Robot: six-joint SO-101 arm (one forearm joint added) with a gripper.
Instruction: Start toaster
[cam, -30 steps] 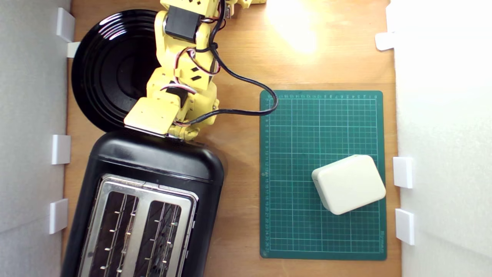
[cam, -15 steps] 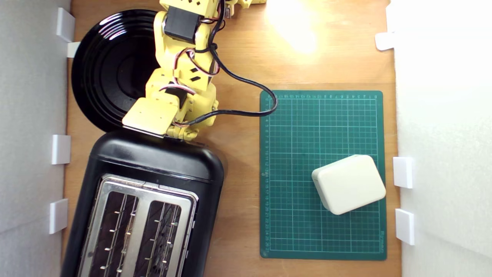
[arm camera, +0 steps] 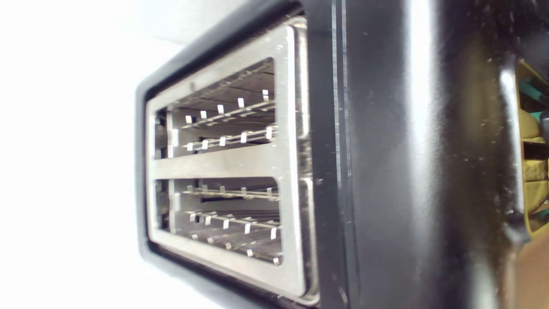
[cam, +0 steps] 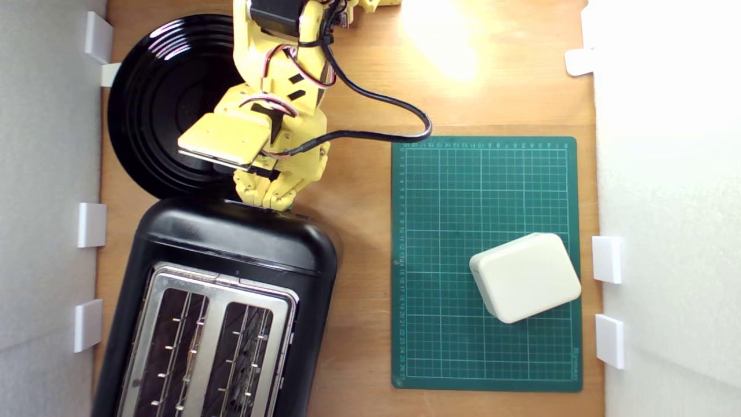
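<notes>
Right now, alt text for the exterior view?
Top-down view: a yellow robot arm reaches over a round black plate to the near end of a glossy black two-slot toaster, both slots empty. On the exterior view's right, a cream box sits on a green cutting mat.

exterior view: overhead, straight down on whole wooden surface (cam: 359, 104) | wrist view: very near, low, facing along the toaster (arm camera: 386, 171) top toward its slots | shared: toaster (cam: 231, 243) end and silver slot plate (arm camera: 291, 163)

Black plate (cam: 156, 104), cream box (cam: 525, 277) on green mat (cam: 463, 197)
</notes>
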